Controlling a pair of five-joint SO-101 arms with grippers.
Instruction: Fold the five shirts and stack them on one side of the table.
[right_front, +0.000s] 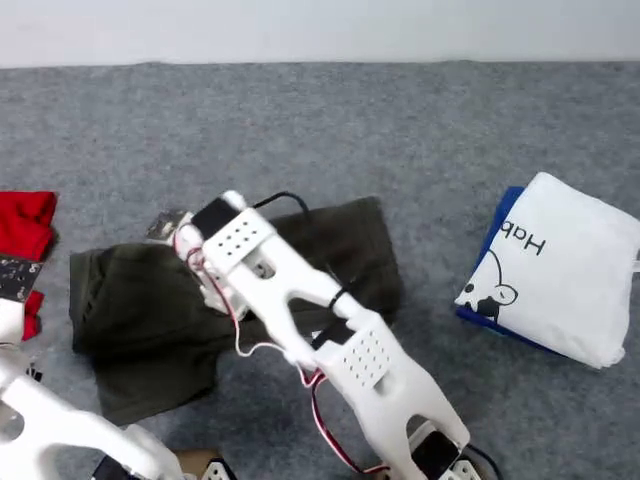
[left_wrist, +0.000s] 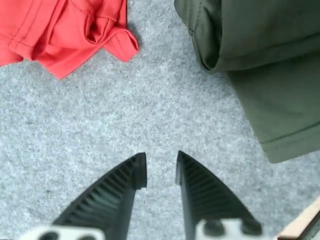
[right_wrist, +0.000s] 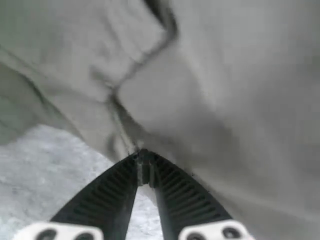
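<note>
Currently: olive shirt (right_front: 150, 300), spread out, centre-left of the high view on the grey counter (right_front: 420, 130). Red shirt (right_front: 25, 225), crumpled, at the left edge. White shirt (right_front: 575, 270), folded, at the right edge, atop a folded blue shirt (right_front: 505, 225). Right fingers (right_wrist: 143, 167) pinched onto olive fabric. Left fingers (left_wrist: 141, 170) narrowly parted, holding nothing, above bare counter between the red and olive shirts.

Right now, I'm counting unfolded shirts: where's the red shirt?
High view: the red shirt lies on the left side of the table, just left of the green shirt, not touching it.
</note>
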